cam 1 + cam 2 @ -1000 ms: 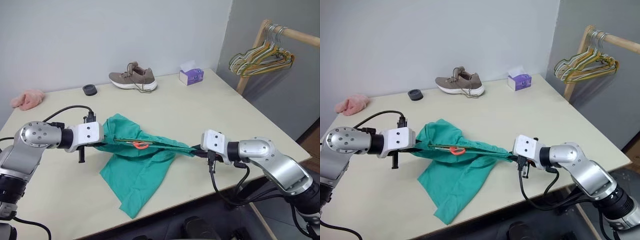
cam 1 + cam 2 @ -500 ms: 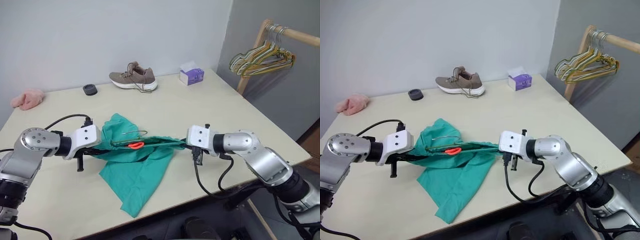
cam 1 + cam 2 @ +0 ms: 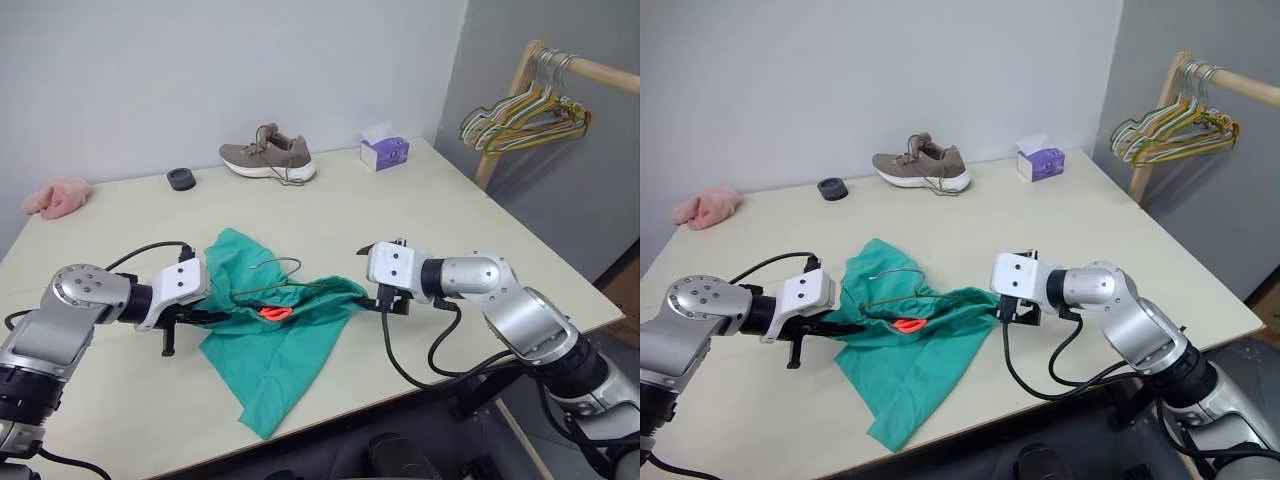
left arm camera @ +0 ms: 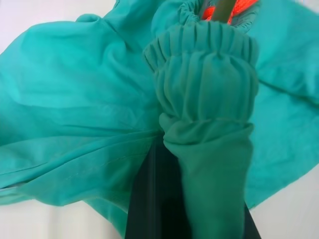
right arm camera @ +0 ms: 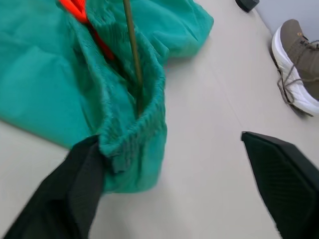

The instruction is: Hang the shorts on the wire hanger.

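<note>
Shorts (image 3: 275, 335) are lying on the table (image 3: 400, 215), left gripper (image 3: 212, 318) clamping their waistband; right gripper (image 5: 174, 184) is gaping wide beside them.

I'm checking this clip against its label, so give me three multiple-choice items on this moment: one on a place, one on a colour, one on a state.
1. Where is the shoe?
A. at the far side of the table, near the wall
B. on the shorts
C. on the rail

2. What colour are the shorts?
A. pink
B. teal-green
C. purple

3. How is the right tool now?
A. shut on the shoe
B. shut on the tissue box
C. open, one finger against the waistband

Answers:
1 A: it lies behind the shorts, close to the wall.
2 B: the cloth is teal-green, with an orange tag.
3 C: the right wrist view shows its fingers spread wide.
</note>
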Robot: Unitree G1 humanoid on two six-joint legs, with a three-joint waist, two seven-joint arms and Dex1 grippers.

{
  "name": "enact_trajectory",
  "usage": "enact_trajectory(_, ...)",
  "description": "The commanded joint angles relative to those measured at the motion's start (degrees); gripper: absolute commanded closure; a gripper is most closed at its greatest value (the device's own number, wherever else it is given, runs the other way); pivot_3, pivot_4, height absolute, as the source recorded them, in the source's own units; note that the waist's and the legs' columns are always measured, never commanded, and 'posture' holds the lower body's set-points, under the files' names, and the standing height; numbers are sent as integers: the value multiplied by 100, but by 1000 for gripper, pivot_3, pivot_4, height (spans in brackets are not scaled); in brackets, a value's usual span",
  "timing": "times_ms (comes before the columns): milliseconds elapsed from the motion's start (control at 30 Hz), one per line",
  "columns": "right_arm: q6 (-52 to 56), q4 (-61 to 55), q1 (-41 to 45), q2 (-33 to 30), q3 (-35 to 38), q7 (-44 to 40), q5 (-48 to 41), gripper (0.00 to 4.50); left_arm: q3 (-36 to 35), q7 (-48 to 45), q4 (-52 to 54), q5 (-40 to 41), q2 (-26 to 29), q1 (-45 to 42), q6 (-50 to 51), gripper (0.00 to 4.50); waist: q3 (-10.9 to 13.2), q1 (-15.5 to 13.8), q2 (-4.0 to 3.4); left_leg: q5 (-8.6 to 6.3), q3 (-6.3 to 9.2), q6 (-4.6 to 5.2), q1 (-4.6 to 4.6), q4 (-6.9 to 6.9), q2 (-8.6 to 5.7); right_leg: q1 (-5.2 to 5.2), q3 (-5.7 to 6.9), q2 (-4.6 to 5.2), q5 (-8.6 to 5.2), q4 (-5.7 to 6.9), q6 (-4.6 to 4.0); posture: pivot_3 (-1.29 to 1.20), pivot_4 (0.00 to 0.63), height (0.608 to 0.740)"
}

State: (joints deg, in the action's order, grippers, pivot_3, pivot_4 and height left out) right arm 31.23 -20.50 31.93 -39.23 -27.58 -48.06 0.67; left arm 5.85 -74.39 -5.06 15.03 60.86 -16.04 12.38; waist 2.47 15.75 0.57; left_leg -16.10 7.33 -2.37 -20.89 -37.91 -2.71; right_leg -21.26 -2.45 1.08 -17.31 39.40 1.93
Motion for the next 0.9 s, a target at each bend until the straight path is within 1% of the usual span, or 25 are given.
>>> enact_trajectory(33,37,-223,-140,-241,164,-239,43,8,-260,-82,210,174,-27,-156,136,4500,1,10,-1,0,-1,0,0,0,0,0,-2,0,0,-2,0,-346,0,740)
enact_trajectory(133,114,-224,-177,-200,168,-270,36,8,-259,-156,239,201,-39,-173,212,4500,1,72,-2,0,-4,0,2,0,0,-2,-4,0,-1,4,1,-351,0,740)
enact_trajectory(267,49,66,17,69,33,-275,117,8,-217,-283,295,193,-45,-190,292,4500,1,194,-1,1,-3,0,4,-1,2,2,-2,-1,-1,7,2,-351,0,740)
enact_trajectory(433,-142,498,317,311,-119,-465,218,8,-189,-369,300,129,-51,-215,292,4500,1,219,-1,1,-6,0,4,-4,1,2,-4,-1,-1,7,1,-349,0,740)
enact_trajectory(467,-206,670,454,388,-172,-543,236,179,-171,-393,315,120,-50,-220,295,4500,0,219,-1,1,-6,0,4,-4,1,2,-4,-1,0,7,0,-349,0,740)
enact_trajectory(533,-294,914,679,480,-256,-781,221,566,-151,-433,347,113,-52,-226,307,4500,1,232,-1,1,-6,0,5,-3,1,1,-5,-1,1,7,-1,-347,0,740)
enact_trajectory(667,-365,1084,874,525,-290,-1187,163,1932,-143,-475,380,98,-72,-235,326,4500,1,233,-1,0,-3,0,4,-1,1,1,-2,-1,15,7,-26,-347,0,740)
enact_trajectory(767,-453,1148,945,498,-352,-1525,172,3067,-125,-475,415,128,-136,-275,362,4500,0,224,-1,0,-3,0,3,-1,1,0,-2,0,16,6,-27,-347,0,740)
enact_trajectory(900,-472,1123,914,487,-302,-1778,130,4479,-156,-369,415,115,-295,-341,312,4500,0,213,-1,0,-3,0,2,-2,1,1,-2,0,16,6,-27,-345,0,740)
